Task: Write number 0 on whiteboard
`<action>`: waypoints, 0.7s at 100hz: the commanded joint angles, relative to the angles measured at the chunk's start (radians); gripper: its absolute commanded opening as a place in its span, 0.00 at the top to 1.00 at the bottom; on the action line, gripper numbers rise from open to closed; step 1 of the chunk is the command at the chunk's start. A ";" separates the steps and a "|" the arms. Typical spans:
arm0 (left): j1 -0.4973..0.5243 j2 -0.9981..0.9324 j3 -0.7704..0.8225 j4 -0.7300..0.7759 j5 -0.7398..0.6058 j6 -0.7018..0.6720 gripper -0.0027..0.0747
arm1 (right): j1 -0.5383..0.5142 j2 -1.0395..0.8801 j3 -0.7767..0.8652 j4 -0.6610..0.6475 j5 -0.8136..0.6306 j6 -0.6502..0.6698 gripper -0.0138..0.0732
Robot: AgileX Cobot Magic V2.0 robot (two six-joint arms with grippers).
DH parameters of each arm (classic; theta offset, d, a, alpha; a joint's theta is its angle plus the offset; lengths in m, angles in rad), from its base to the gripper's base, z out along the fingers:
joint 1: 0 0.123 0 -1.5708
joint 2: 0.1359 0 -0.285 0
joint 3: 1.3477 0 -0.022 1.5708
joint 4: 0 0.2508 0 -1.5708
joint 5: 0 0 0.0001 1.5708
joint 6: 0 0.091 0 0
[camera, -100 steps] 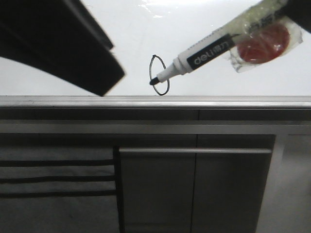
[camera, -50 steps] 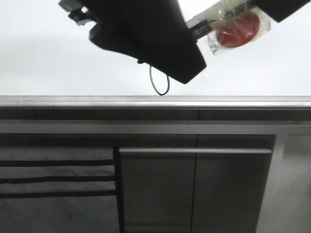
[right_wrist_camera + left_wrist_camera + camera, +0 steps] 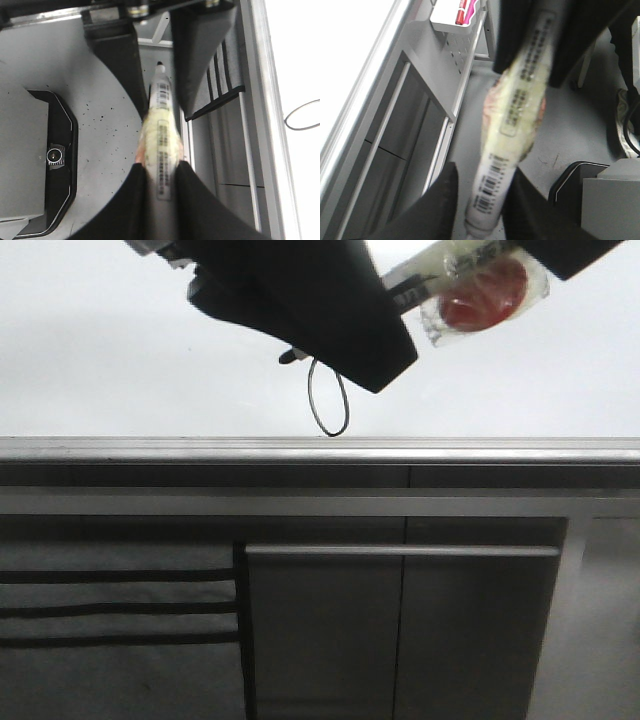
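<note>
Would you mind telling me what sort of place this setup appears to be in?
Probably an indoor lab or workshop: a glossy whiteboard bearing the number 0 stands above grey metal cabinets, and a perforated shelf holds red and pink items.

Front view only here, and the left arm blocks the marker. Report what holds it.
Observer: Right wrist view shows the right gripper shut on the marker.
Operator: Locate the tip.
Observer: Its black tip lies between the fingers of the left gripper.
Operator: State whether the left gripper is closed.
Observer: Left wrist view shows its fingers flanking the barrel closely. It is too blurred to tell whether they touch it.
</note>
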State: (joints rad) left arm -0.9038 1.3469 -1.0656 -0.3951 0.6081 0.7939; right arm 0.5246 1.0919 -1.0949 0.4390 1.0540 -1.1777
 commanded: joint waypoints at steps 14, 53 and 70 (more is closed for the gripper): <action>-0.005 -0.028 -0.035 -0.027 -0.055 0.001 0.92 | 0.000 -0.015 -0.024 0.050 -0.022 -0.009 0.83; 0.000 -0.028 -0.035 -0.015 -0.077 0.001 0.99 | -0.004 -0.021 -0.035 0.031 -0.026 0.005 0.47; 0.095 -0.028 -0.031 -0.001 -0.099 -0.039 0.99 | -0.076 -0.081 -0.082 -0.113 -0.032 0.191 0.46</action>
State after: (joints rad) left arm -0.8666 1.3469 -1.0656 -0.3863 0.5916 0.8082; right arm 0.4952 1.0691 -1.1279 0.3817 1.0463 -1.0868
